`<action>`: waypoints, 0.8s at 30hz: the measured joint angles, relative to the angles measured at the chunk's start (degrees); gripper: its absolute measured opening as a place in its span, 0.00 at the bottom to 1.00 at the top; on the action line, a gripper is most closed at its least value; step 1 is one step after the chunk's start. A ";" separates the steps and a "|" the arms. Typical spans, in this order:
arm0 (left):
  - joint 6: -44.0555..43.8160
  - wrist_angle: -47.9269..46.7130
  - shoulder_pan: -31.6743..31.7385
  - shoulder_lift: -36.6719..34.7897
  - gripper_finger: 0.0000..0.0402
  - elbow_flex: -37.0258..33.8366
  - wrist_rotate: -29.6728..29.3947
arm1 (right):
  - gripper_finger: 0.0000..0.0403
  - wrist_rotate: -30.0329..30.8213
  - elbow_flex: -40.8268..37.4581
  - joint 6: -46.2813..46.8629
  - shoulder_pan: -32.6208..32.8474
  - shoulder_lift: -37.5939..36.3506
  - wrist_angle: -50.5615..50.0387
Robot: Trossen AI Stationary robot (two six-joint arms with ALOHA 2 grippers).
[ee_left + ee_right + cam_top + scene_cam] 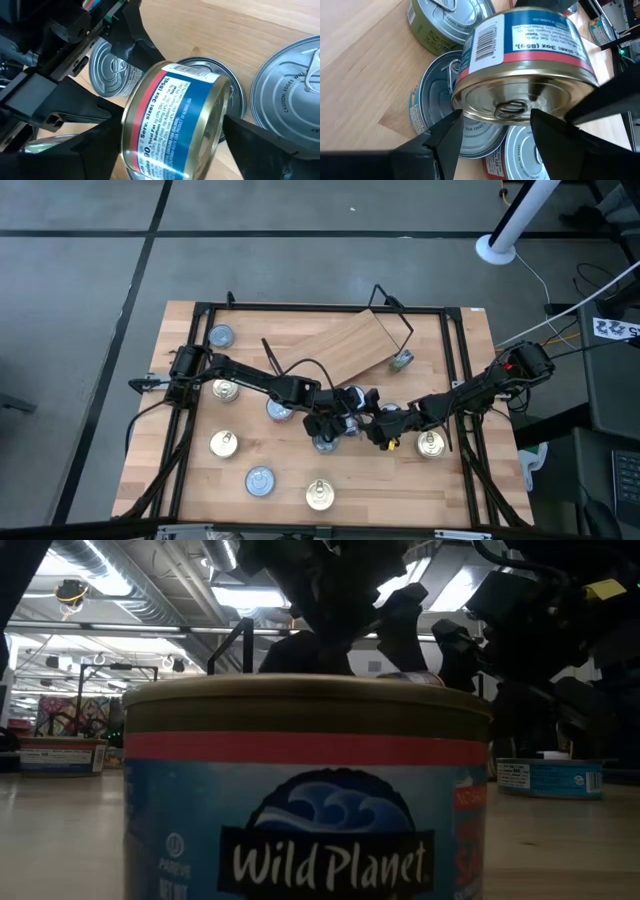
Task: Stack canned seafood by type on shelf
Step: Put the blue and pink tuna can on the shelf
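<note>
My left gripper (338,422) and right gripper (383,427) meet near the table's middle. The left one (172,127) is closing on a blue-labelled tin (175,120) turned on its edge. The right gripper (495,122) is open, its fingers standing just before the tin's gold pull-ring end (512,105). Silvery-topped tins (110,70) sit on the table under the tilted tin. The shelf (350,345) lies askew on the far half of the table, one black wire leg frame (395,315) at its right end. More tins (223,444) are scattered over the table. My left gripper has the blue-labelled tin between its two fingers (250,142), one at each flat end, near the gold rim (127,145). The tin is tilted on its side above the tins on the table. I cannot tell whether it touches the one beneath. My right gripper: I cannot tell whether its open fingers (447,132) touch the tin's pull-ring end.
Gold tins (431,444) (320,496) and blue tins (260,480) (221,336) stand singly on the tabletop; a greenish one (402,361) sits by the shelf's leg. One blue tin (305,790) fills the low view up close. A black frame (300,307) borders the table.
</note>
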 joint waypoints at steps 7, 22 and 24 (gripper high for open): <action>-0.04 -1.82 0.00 0.02 0.66 0.00 0.04 | 0.58 4.84 0.04 -0.06 0.00 -0.74 -0.01; -0.10 -0.58 -1.31 0.11 0.45 -0.04 -7.58 | 0.58 7.36 0.04 -0.02 0.00 -13.81 -8.03; -0.18 0.19 -1.73 0.11 0.45 -0.04 -9.63 | 0.58 8.54 0.04 -0.04 0.00 -16.05 -9.10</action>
